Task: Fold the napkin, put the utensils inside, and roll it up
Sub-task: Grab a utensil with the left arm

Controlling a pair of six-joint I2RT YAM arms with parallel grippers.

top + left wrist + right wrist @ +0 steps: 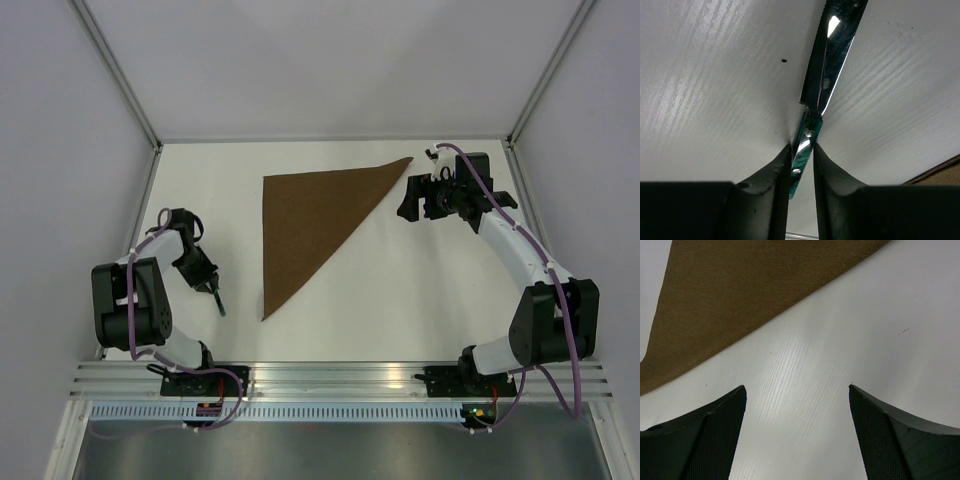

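The napkin (310,225) is a dark brown cloth lying as a triangle on the white table (400,290), its long edge running from the far right corner to the near tip. Left of that tip lies the knife (217,300). In the left wrist view its shiny blade (827,55) points away and its dark greenish riveted handle sits between the fingertips. My left gripper (802,147) is shut on that handle, low over the table. My right gripper (410,196) hovers open just right of the napkin's far corner, with the napkin (750,290) ahead of it and nothing between its fingers.
Grey walls and metal frame posts close in the table on the left, right and back. An aluminium rail (340,380) carrying both arm bases runs along the near edge. A brown napkin edge (940,172) shows at the right of the left wrist view.
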